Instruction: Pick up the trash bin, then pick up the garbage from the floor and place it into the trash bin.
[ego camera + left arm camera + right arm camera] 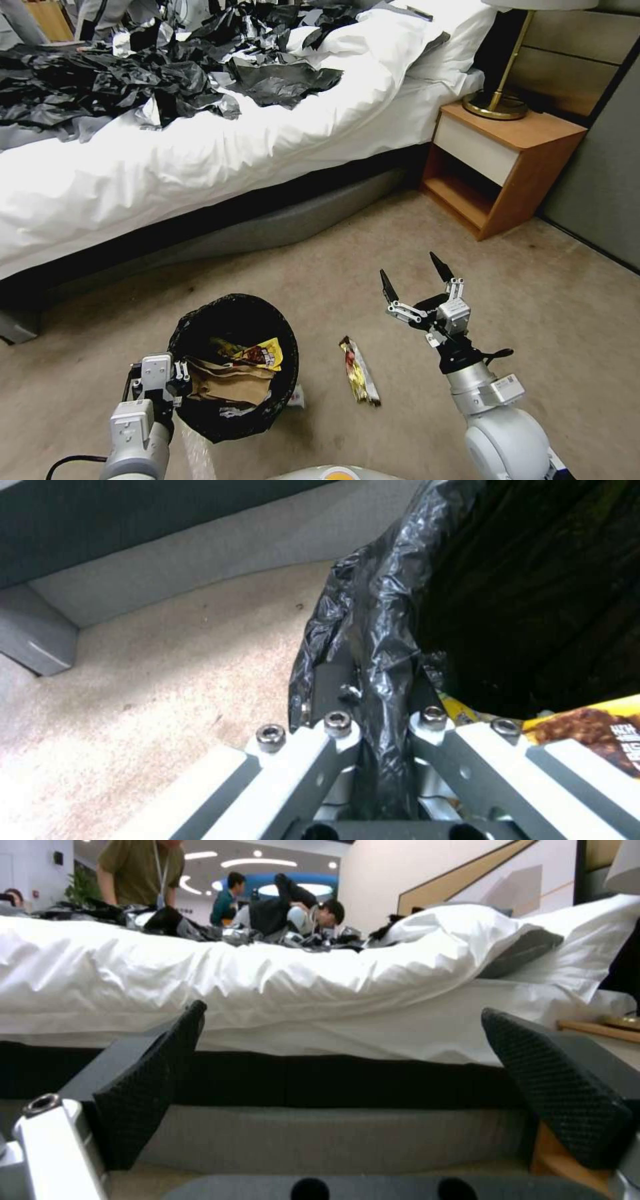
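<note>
2 grippers frame a carpeted bedside floor: the left gripper (175, 381) is clamped on the bag-lined rim of the trash bin (233, 365), which holds a brown paper bag (230, 383) and a yellow wrapper (261, 353). Beside the bin lies a gold snack wrapper (359, 371). The right gripper (415, 275) hangs above the carpet, jaws spread wide, facing the bed (200, 167).

Bare beige carpet (373, 267) lies open around the gold snack wrapper (360, 371). Round black-lined trash bin (233, 363) blocks near left. White-sheeted bed with grey base (200, 167) walls off the far side; wooden nightstand (507, 167) blocks far right.
</note>
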Robot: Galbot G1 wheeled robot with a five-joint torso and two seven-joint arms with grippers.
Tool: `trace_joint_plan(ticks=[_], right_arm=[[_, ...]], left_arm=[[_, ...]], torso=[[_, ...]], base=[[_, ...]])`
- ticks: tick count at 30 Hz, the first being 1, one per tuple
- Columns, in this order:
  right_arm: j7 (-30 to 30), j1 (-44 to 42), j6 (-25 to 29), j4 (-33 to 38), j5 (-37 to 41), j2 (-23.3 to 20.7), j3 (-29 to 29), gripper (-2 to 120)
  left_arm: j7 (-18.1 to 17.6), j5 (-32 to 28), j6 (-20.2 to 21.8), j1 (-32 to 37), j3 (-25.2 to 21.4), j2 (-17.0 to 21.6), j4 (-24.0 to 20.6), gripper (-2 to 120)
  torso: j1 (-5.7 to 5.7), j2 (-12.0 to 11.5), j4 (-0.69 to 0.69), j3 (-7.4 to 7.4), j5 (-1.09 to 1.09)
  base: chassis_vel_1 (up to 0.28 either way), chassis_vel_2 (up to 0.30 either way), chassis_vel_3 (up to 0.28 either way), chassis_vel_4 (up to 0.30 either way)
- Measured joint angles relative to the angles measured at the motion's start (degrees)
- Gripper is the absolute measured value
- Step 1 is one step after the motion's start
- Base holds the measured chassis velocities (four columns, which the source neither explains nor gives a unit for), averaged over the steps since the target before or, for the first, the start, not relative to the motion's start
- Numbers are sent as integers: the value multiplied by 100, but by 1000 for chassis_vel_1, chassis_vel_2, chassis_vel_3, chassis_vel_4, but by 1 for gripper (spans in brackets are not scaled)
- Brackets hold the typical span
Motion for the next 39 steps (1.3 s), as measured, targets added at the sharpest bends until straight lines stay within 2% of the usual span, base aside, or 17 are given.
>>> trace_joint_plan(ticks=[14,19,20,22,23,25,26,27,29,33,37,39], right_arm=[[-78,266,-128,-243,-34,-169,-44,100],[97,601,-787,-329,250,-527,-444,100],[97,601,-787,-329,250,-527,-444,100],[336,876,-1382,-493,560,-797,-860,100],[336,876,-1382,-493,560,-797,-860,100],[540,1029,-1859,-619,940,-967,-1197,100],[540,1029,-1859,-619,940,-967,-1197,100],[651,1263,-2370,-866,1303,-1108,-1576,100],[658,1541,-2707,-1201,1517,-1159,-1942,100],[527,1828,-3134,-1572,1726,-1122,-2338,100],[424,2014,-3232,-1873,1705,-1073,-2560,100],[304,2213,-3322,-2316,1629,-1008,-2743,100]], left_arm=[[1,-97,31,-19,-125,3,-49,0],[3,-161,38,8,-251,-3,-105,0],[3,-161,38,8,-251,-3,-105,0],[11,-172,37,38,-282,-30,-119,0],[11,-172,37,38,-282,-30,-119,0],[14,-173,33,66,-289,-37,-138,0],[14,-173,33,66,-289,-37,-138,0],[15,-170,30,87,-299,-40,-161,0],[16,-164,29,109,-310,-45,-193,0],[17,-156,29,135,-323,-53,-229,0],[17,-141,28,152,-335,-65,-244,0],[14,-101,16,181,-321,-95,-261,0]], torso=[[1,0,-1,2,1],[1,0,-1,2,1],[1,0,-1,2,1],[1,0,1,2,0],[1,0,1,2,0],[1,-1,-1,2,2],[1,-1,-1,2,2],[1,0,-1,2,0],[1,-1,-1,2,2],[1,-1,-1,2,2],[1,0,-1,1,1],[1,0,0,1,1]], base=[[-13,16,14,-9],[0,0,0,0],[0,0,0,0],[0,0,0,0],[0,0,0,0],[0,0,0,0],[0,0,0,0],[0,0,0,0],[0,0,0,0],[0,0,0,0],[0,0,0,0],[0,0,0,0]])
